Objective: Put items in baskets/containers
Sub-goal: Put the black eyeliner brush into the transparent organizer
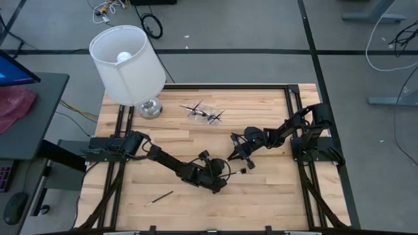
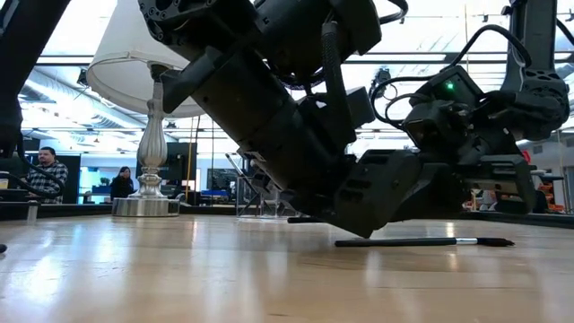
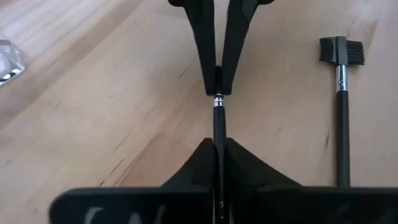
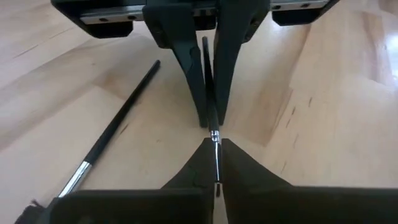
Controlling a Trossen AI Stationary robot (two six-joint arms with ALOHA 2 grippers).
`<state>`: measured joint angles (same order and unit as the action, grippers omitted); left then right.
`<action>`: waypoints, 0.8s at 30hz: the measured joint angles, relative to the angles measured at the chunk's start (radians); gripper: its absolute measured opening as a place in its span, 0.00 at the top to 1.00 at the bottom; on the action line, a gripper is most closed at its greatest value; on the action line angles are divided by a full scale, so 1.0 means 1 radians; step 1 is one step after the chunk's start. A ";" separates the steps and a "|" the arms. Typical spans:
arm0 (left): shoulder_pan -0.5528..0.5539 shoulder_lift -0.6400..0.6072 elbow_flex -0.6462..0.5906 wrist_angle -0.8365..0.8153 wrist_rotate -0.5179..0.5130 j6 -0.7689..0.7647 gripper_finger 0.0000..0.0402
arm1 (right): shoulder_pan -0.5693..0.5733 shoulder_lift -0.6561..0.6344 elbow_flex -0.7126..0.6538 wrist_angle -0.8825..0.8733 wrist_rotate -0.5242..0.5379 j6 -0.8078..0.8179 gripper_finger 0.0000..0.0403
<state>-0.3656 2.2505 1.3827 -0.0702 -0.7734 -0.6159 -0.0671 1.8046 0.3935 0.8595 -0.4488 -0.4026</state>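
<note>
Both grippers meet at the table's middle, each shut on one thin dark makeup brush (image 3: 217,127). My left gripper (image 1: 226,168) comes from the left and my right gripper (image 1: 234,155) from the right. The brush's silver ferrule (image 4: 214,134) shows in the short gap between them. A second brush with a comb head (image 3: 340,106) lies flat on the wood beside them. The small clear container (image 1: 205,113) stands farther back, with several dark brushes sticking out of it. My left gripper pinches the brush's dark handle (image 4: 209,106) between its two fingers, just short of the ferrule. The fingers slant down and lie along the brush, and the handle runs back between them. My right gripper pinches the same brush beyond the ferrule, at its tip end (image 3: 217,84), between its two fingers. It comes from the opposite side, slanting down, along the brush. The brush runs straight from one gripper to the other.
A lamp with a white shade (image 1: 127,62) stands on its metal base (image 1: 150,108) at the far left. One more brush (image 1: 159,197) lies near the table's near edge, left of middle. People sit in the room behind the table (image 2: 40,175).
</note>
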 joint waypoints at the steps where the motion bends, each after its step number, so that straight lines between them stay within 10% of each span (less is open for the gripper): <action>1: 0.000 0.000 0.000 -0.001 0.000 0.000 0.96 | 0.000 0.000 0.000 0.002 0.002 0.001 0.96; 14: -0.072 -0.106 -0.002 -0.275 -0.197 -0.126 0.96 | 0.000 -0.154 -0.007 -0.018 0.173 0.025 0.69; 24: -0.203 -0.366 -0.002 -0.678 -0.609 -0.302 0.96 | -0.001 -0.475 -0.015 -0.077 0.207 0.092 0.58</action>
<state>-0.5691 1.8841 1.3804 -0.7480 -1.3827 -0.9183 -0.0677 1.3297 0.3785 0.7824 -0.2417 -0.3103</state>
